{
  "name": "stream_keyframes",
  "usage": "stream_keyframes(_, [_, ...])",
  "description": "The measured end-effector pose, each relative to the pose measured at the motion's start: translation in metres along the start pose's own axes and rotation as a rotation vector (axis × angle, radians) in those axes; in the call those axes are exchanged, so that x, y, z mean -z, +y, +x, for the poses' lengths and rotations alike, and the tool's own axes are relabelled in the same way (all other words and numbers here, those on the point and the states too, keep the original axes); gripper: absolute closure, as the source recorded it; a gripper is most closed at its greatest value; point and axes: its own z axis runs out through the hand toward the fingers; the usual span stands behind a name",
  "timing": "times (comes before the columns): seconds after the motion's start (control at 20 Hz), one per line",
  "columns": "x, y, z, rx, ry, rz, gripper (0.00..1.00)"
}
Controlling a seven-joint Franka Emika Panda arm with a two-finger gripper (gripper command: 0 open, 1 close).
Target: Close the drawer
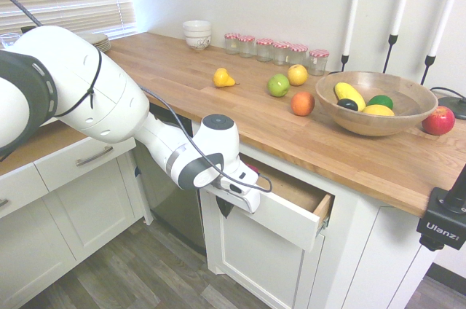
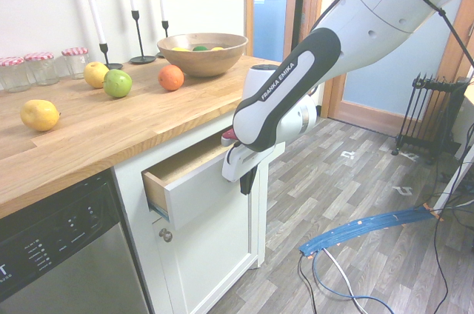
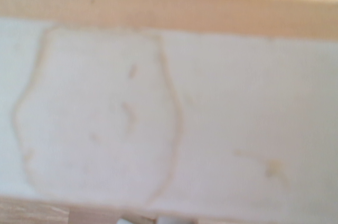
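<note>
The drawer (image 1: 287, 220) hangs partly open under the wooden countertop. Its flat white front (image 2: 198, 194) stands out from the cabinet, and its light wood inside (image 1: 291, 186) shows. My gripper (image 2: 248, 179) is shut with nothing in it and rests against the outer face of the drawer front, near the end closest to the arm, its dark fingers pointing down. In the first exterior view the gripper (image 1: 224, 207) sits at the left end of the front. The wrist view is filled by a blurred white surface (image 3: 211, 129) with a wood-coloured band above it.
On the countertop (image 1: 218, 105) lie loose fruit, a wooden bowl (image 1: 375, 101) of fruit, glass jars (image 1: 277, 48) and candle holders. A dishwasher (image 2: 59, 255) stands beside the cabinet, and a cabinet door with a knob (image 2: 166, 235) is below the drawer. A smaller drawer (image 1: 84, 157) sits further left.
</note>
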Motion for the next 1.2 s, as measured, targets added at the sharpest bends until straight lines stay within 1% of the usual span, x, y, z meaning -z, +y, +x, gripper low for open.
stream_keyframes(0.65, [0.004, -0.007, 0.029, -0.013, 0.015, -0.016, 1.00])
stream_keyframes(1.2, [-0.002, -0.020, 0.054, -0.034, 0.037, -0.002, 1.00])
